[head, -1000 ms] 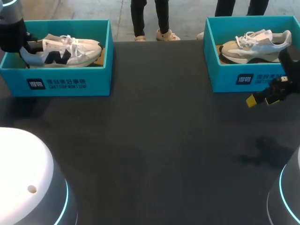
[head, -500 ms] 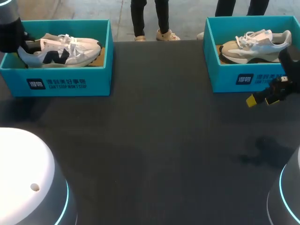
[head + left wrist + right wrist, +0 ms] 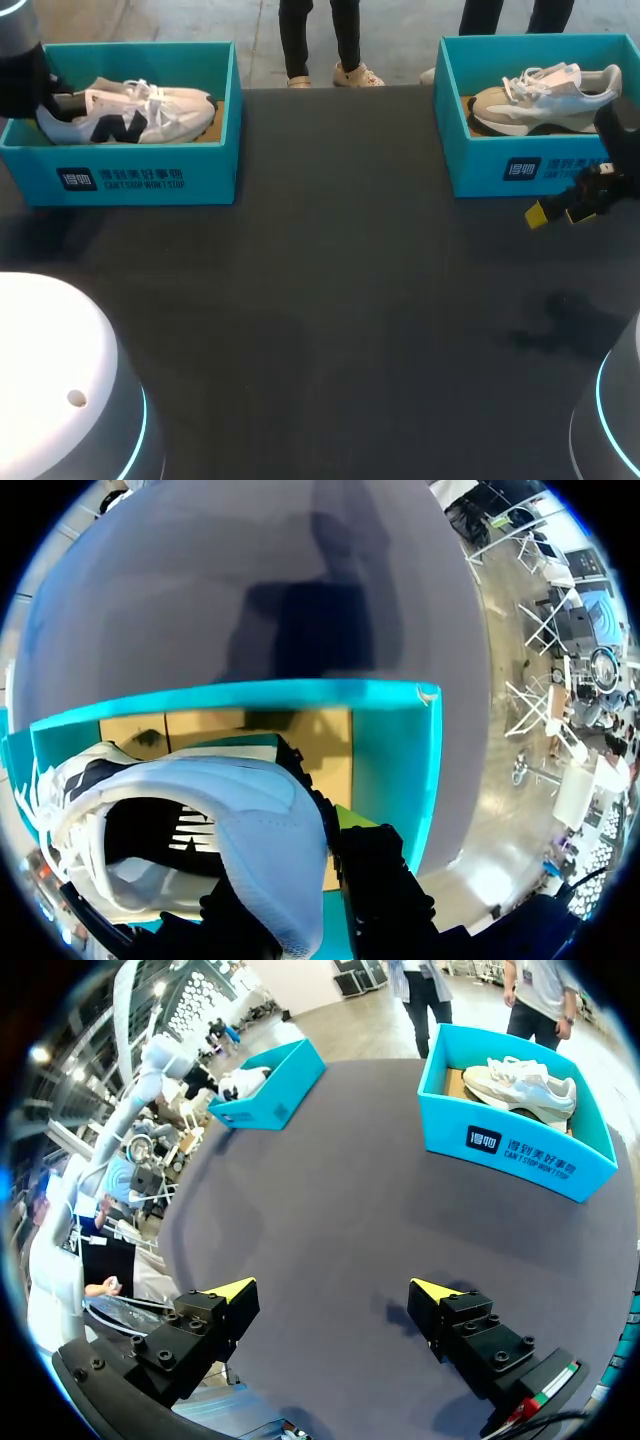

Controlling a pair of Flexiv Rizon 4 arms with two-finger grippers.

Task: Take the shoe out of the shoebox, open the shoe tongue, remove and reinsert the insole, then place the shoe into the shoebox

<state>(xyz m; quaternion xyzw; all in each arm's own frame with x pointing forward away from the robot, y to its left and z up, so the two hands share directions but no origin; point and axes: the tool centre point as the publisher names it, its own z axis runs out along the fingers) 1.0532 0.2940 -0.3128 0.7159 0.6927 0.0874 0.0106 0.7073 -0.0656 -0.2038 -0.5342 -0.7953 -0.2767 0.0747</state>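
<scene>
A white sneaker with dark side marks (image 3: 130,110) lies in the teal shoebox (image 3: 140,180) at the table's far left, toe pointing right. My left gripper (image 3: 40,95) stands at its heel. In the left wrist view the left gripper (image 3: 300,875) is shut on the sneaker's (image 3: 250,820) heel collar, one black finger inside the shoe's opening and the other outside it, above the shoebox (image 3: 390,750). My right gripper (image 3: 560,208) hangs open over the table in front of the other box, and the right wrist view shows nothing between the right gripper's (image 3: 333,1290) fingers.
A second teal shoebox (image 3: 530,170) at the far right holds a white and beige sneaker (image 3: 545,95). The dark table (image 3: 330,300) stretches between the two boxes. In the right wrist view that box (image 3: 520,1145) lies ahead of the gripper.
The left gripper has shifted the sneaker a little to the left and lower into its box. The right arm has not moved.
</scene>
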